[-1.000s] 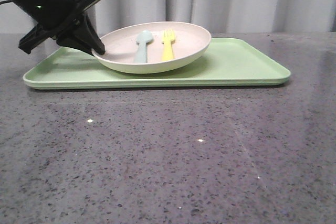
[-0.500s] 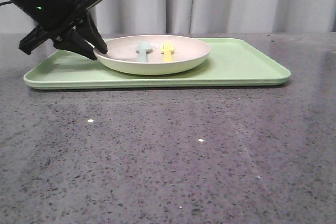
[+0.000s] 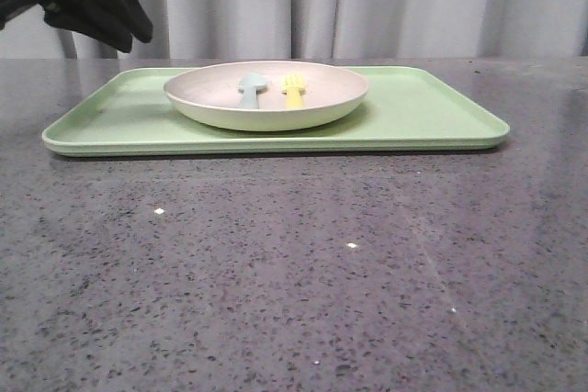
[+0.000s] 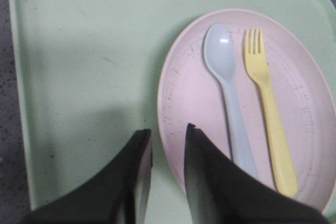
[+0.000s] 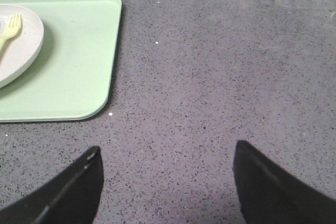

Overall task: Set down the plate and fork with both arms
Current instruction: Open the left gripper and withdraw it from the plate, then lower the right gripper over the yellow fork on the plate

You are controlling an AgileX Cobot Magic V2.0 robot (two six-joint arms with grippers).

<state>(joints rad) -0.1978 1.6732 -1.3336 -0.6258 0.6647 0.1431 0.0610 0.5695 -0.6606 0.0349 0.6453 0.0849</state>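
Round pale pinkish-cream plate [image 3: 266,95] sits flat on the rectangular light-green tray [image 3: 413,117], carrying a stubby bright-yellow plastic fork [image 3: 293,92] beside a pale blue-grey spoon [image 3: 250,89]. Black left gripper [image 4: 167,136]: raised clear above the plate's rim, jaws narrowly parted, empty. Black right gripper [image 5: 167,169]: jaws wide, empty, over speckled grey tabletop [image 3: 294,263] beside the tray.

Plate [image 4: 194,103]: matt, pinkish-cream, fine dark scuffs on inner surface. Fork [image 4: 268,108]: smooth yellow plastic, dull sheen. Spoon [image 4: 228,87]: smooth pale blue-grey plastic, glossy highlight on bowl. Tray [image 3: 423,112]: matt light-green. Table [image 3: 294,273]: grey speckled stone-look, semi-gloss. Curtain [image 3: 413,2]: grey cloth.
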